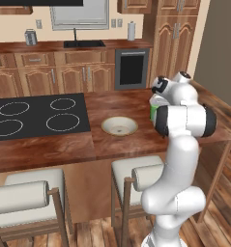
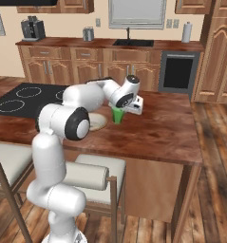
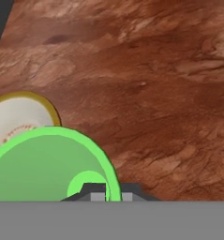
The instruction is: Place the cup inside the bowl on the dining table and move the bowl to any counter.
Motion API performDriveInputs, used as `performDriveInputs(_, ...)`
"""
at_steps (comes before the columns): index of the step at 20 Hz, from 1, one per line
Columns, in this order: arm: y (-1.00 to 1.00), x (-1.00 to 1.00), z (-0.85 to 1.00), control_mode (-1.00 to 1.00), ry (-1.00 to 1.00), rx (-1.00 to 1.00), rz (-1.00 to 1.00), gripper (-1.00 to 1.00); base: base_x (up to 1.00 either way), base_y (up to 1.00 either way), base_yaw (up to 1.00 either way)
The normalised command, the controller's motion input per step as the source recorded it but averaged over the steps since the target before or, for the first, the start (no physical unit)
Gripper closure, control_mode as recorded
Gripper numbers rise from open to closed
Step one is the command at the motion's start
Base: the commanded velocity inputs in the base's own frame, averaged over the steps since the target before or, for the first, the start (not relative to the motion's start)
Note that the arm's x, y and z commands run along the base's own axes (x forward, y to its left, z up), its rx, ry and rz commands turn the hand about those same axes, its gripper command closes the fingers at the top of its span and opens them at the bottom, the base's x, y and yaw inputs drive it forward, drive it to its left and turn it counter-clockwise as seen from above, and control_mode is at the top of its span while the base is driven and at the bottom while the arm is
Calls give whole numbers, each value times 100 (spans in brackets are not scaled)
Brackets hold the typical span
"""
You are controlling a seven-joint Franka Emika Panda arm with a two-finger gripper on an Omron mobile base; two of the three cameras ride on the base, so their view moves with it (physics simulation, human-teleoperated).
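The bright green cup point(image 2: 118, 115) stands or hangs just over the dining table point(image 1: 122, 101), right of the bowl; I cannot tell if it touches the wood. My gripper point(image 3: 111, 192) comes down on it from above, shut on the cup's rim, with the wall pinched between the fingertips point(image 3: 93, 191). Looking down from the hand, the cup's point(image 3: 43, 168) open mouth sits at lower left, with the beige bowl point(image 3: 15, 117) just beyond it. The shallow, tan-rimmed bowl point(image 1: 119, 126) lies empty near the table's middle. The forearm hides most of the cup point(image 1: 153, 114) from the left.
A black four-ring cooktop point(image 1: 37, 116) is set into the table left of the bowl. White-cushioned stools point(image 1: 25, 198) stand along the near edge. The wall counter point(image 1: 49, 47) behind carries a sink point(image 1: 84, 44) and grey canisters point(image 1: 31, 37).
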Motion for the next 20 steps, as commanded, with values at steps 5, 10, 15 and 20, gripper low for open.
performDriveInputs(5,34,-20,15,-100,0,0,0,100,0,0,0)
performDriveInputs(10,42,-18,18,-100,0,-1,0,100,0,0,0)
performDriveInputs(15,36,-14,24,-100,0,-1,0,100,0,0,0)
performDriveInputs(20,30,-12,25,-100,0,-1,0,100,0,0,0)
